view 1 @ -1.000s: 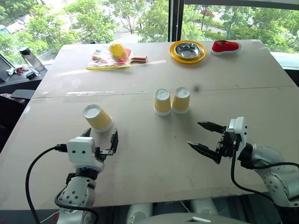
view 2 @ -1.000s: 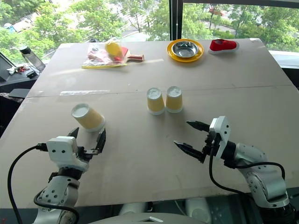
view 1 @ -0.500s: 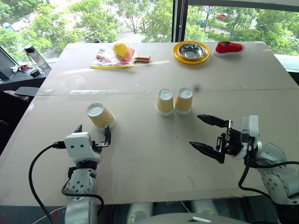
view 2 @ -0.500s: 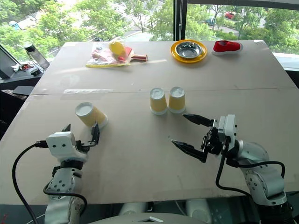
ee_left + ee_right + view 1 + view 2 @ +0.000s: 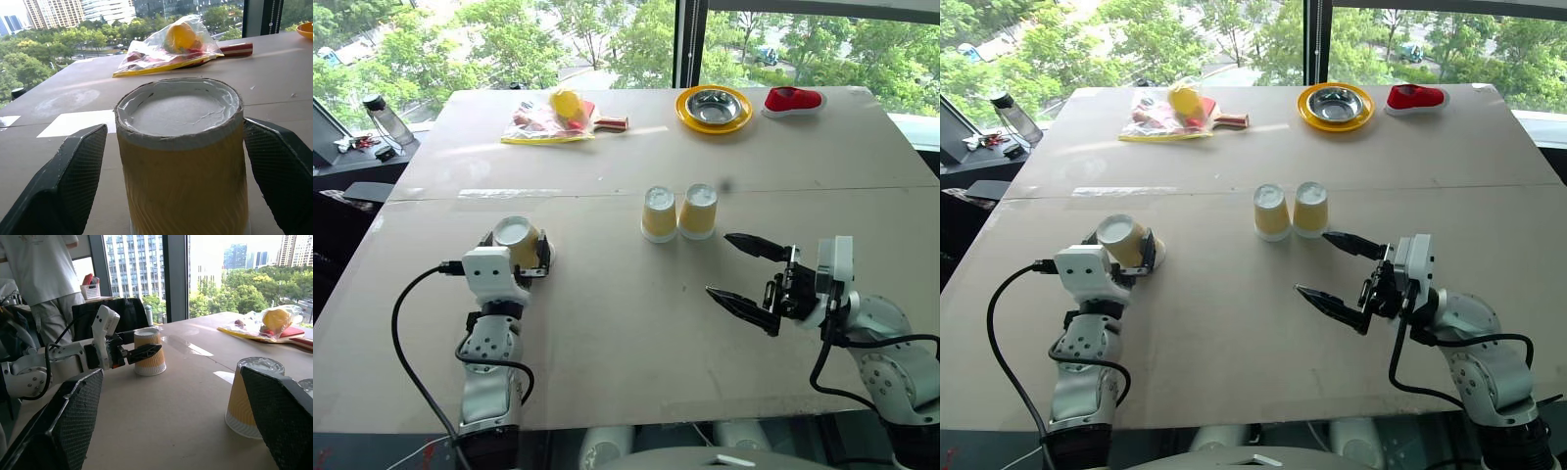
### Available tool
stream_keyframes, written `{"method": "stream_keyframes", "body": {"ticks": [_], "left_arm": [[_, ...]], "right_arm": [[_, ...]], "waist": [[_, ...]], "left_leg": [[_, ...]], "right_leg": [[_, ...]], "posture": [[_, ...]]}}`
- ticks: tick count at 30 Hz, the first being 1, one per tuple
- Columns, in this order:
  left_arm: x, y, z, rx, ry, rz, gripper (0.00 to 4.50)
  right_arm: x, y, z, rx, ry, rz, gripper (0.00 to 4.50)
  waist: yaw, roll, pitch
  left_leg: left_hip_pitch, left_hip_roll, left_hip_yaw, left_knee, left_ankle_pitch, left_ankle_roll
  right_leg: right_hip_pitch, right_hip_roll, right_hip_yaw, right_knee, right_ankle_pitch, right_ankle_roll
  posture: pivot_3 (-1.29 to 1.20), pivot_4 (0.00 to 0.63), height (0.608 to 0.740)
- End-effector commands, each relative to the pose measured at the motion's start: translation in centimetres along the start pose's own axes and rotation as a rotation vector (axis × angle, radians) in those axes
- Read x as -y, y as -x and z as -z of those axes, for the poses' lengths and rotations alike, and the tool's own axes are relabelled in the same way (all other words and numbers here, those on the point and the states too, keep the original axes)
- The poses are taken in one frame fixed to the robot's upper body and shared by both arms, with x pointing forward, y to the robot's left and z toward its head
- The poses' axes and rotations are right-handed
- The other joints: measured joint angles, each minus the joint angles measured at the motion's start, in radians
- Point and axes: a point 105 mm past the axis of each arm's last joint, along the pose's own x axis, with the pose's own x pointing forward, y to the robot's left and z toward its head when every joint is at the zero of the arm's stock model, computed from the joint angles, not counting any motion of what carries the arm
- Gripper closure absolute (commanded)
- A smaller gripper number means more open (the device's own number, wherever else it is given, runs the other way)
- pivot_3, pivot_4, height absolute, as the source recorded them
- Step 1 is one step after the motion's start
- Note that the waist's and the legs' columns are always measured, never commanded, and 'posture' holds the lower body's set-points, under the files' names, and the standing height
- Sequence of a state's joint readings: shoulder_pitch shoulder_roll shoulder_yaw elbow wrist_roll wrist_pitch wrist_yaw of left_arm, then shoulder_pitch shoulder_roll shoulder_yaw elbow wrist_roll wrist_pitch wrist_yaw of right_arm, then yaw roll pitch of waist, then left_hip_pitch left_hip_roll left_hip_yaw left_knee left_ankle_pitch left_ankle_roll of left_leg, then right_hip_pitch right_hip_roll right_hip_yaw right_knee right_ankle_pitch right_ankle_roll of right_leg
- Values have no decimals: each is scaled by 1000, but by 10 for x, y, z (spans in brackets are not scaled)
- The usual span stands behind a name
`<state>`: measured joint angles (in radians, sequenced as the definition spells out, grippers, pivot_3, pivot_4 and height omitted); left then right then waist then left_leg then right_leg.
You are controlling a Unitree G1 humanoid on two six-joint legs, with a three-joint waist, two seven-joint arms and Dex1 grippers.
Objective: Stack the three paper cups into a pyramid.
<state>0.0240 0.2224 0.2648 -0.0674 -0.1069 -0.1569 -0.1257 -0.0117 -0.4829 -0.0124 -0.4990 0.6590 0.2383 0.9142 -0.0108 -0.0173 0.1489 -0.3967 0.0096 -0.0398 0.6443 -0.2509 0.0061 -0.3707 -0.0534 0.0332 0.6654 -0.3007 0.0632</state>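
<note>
Two paper cups (image 5: 677,212) stand upside down, side by side and touching, near the middle of the table (image 5: 636,333). The third paper cup (image 5: 517,240) stands upside down well to their left, between the fingers of the left gripper (image 5: 519,257); in the left wrist view a gap shows only on the left side of the cup, so the fingers bracket it without gripping yet. The right gripper (image 5: 744,277) hovers to the near right of the pair, fingers spread wide and holding nothing. At the far edge lie a plastic bag (image 5: 543,122), a yellow-rimmed plate with a steel bowl (image 5: 713,108) and a red object (image 5: 792,100).
</note>
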Motion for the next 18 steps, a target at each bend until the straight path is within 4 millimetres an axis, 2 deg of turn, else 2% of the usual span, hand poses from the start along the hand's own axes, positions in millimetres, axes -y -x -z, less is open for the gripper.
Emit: {"method": "stream_keyframes", "body": {"ticks": [1, 2, 3, 5, 8, 11, 14, 18], "left_arm": [[0, -3, -13, 64, 2, 4, 1587], [0, -4, -15, 70, 4, 10, 2018], [2, -5, -16, 75, 3, 20, 2155], [5, -8, -23, 91, -3, 45, 2158], [14, -23, -45, 156, 0, 122, 2158], [42, -43, -82, 252, 34, 300, 2158], [84, -64, -125, 344, 103, 536, 2158], [126, -79, -158, 372, 157, 778, 2158]], "right_arm": [[-6, -5, -12, 37, 31, -26, 0], [-6, -5, -12, 37, 30, -25, 0], [-7, -4, -12, 37, 30, -24, 0], [-7, -4, -12, 38, 30, -20, 0], [-2, -2, -15, 46, 41, 15, 0], [7, 5, -21, 63, 44, 73, 0], [19, 15, -26, 85, 60, 160, 0], [30, 29, -28, 88, 113, 276, 0]], "waist": [[0, 0, 0], [0, 0, 0], [0, 0, 0], [0, 0, 0], [0, 0, 0], [10, 0, 0], [22, -1, 0], [21, 0, 0]], "left_leg": [[0, 0, 0, 0, 0, 0], [0, 0, 0, 0, 0, 0], [0, 0, 0, 0, 0, 0], [0, 0, 0, 0, 0, 0], [0, 0, -1, 0, 0, 0], [-2, -1, -3, 1, 0, 0], [-3, -2, -6, 4, 0, 0], [-2, -4, -7, 6, 0, 0]], "right_leg": [[0, 0, 0, 0, 0, 0], [0, 0, 0, 0, 0, 0], [0, 0, 0, 0, 0, 0], [0, 0, 0, 0, 0, 0], [0, 0, -1, 0, 0, 0], [0, 0, -4, 1, 0, 0], [2, 0, -6, 1, 0, 0], [4, 0, -7, 0, 0, 0]], "posture": [[0, 150, 740], [0, 150, 740], [0, 150, 740], [0, 150, 740], [0, 150, 740], [0, 150, 740], [0, 150, 740], [0, 150, 740]]}}
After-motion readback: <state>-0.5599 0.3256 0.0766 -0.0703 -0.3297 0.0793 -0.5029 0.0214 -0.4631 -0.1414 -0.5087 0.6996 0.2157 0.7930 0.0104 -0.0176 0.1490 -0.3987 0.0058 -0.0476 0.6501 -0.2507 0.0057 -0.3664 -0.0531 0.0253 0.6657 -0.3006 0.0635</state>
